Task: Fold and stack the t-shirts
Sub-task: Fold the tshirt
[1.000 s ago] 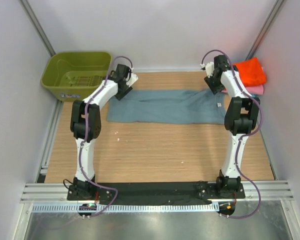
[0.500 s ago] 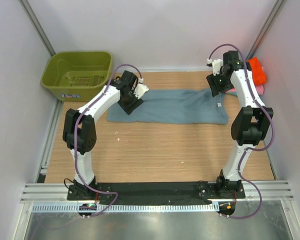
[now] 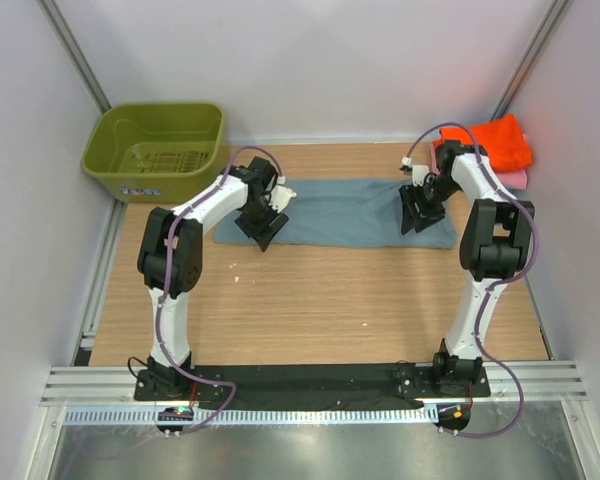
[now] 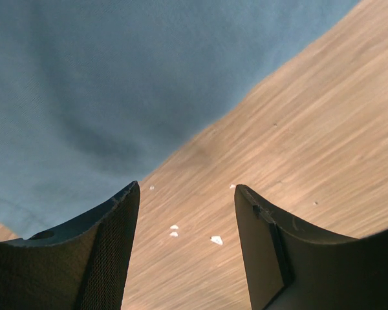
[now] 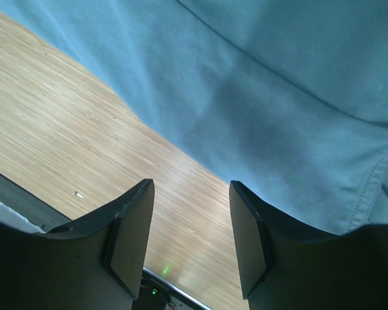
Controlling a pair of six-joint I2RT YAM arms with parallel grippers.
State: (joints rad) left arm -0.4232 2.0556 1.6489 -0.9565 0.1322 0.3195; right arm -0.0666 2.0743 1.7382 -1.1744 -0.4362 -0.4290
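Two open, empty pairs of fingers: left gripper [image 4: 186, 190] and right gripper [image 5: 191, 184] over the blue shirt [image 3: 340, 210]'s edge; the pink shirt [image 3: 517, 180] is mostly hidden under the orange shirt [image 3: 500, 142].

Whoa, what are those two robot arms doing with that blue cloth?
They are folding t-shirts. A long dusty blue-grey cloth t-shirt lies folded into a strip on the wooden table. The left end effector and the right end effector hover open over the shirt's near edge, one toward each end, holding nothing. A folded bright orange shirt lies with a pink shirt in the far right corner. An olive-green plastic basket stands at the far left.
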